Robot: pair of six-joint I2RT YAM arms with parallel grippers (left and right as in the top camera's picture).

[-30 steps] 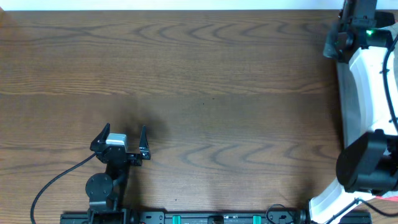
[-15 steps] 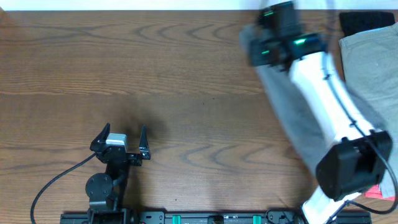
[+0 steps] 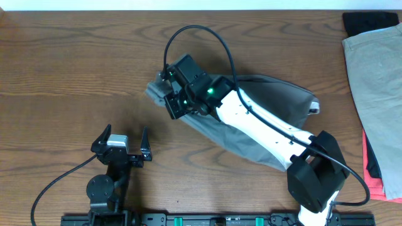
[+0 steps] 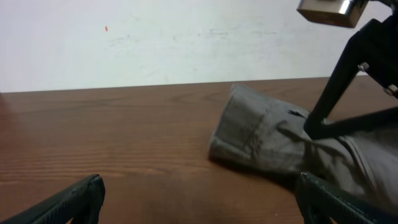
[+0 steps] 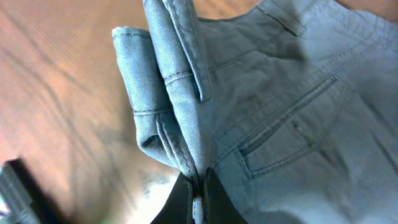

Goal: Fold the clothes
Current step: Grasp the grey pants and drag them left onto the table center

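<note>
The grey shorts (image 3: pixel 276 100) lie stretched across the middle of the table, waistband end to the left. My right gripper (image 3: pixel 171 100) is shut on a bunched fold of the shorts at that left end; in the right wrist view the fingers (image 5: pixel 198 193) pinch the cloth, with a back pocket (image 5: pixel 286 134) beside them. My left gripper (image 3: pixel 125 139) is open and empty near the front left; in its wrist view its jaws (image 4: pixel 199 199) frame bare table, with the grey shorts (image 4: pixel 261 134) ahead.
Beige shorts (image 3: pixel 377 81) lie at the right edge, with a black piece (image 3: pixel 367 22) at the back right corner and a red piece (image 3: pixel 377 182) under the beige one. The left arm's cable (image 3: pixel 56 182) trails at the front left.
My right arm has swung from the right edge to the table's middle, dragging the grey shorts leftwards off the pile. The left arm has not moved.
</note>
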